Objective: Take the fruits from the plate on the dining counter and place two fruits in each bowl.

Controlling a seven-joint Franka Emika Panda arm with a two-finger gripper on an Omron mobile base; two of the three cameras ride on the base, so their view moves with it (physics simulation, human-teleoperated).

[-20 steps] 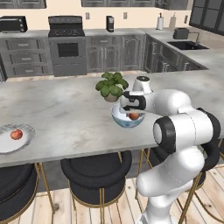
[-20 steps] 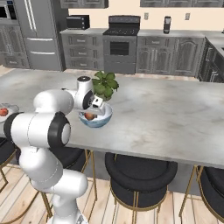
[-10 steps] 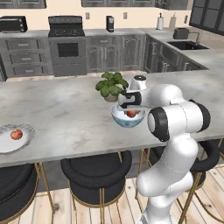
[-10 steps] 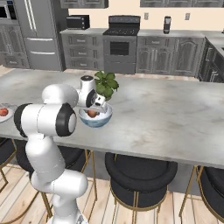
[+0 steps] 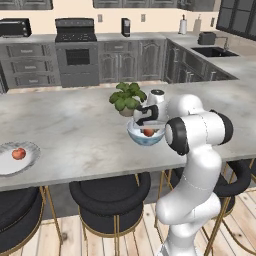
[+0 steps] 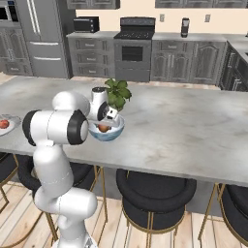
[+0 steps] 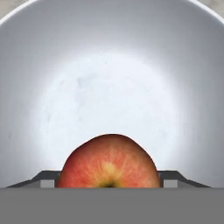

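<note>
The white bowl with a light-blue outside [image 5: 145, 138] [image 6: 107, 133] stands on the marbled dining counter [image 5: 75, 125], in front of a potted plant. My gripper [image 5: 146, 125] [image 6: 107, 121] [image 7: 109, 179] reaches down into it, shut on a red-orange fruit [image 5: 148, 132] [image 6: 103, 128] [image 7: 109, 162] held low inside. In the hand view the rest of the bowl's white inside [image 7: 109, 87] is bare. Far to the left, the shallow plate [image 5: 31, 148] [image 6: 10, 119] carries one more fruit [image 5: 19, 153] [image 6: 4, 124]. The beige-grey bowl is out of view.
A leafy potted plant [image 5: 127, 97] [image 6: 116, 92] stands just behind the bowl. Black round stools [image 5: 107, 192] [image 6: 155, 189] line the counter's near edge. Dark-grey cabinets, a stove and a sink run along the far walls.
The arm's elbow has swung up and round above the counter's edge. The hand stays at the bowl with the fruit in it.
</note>
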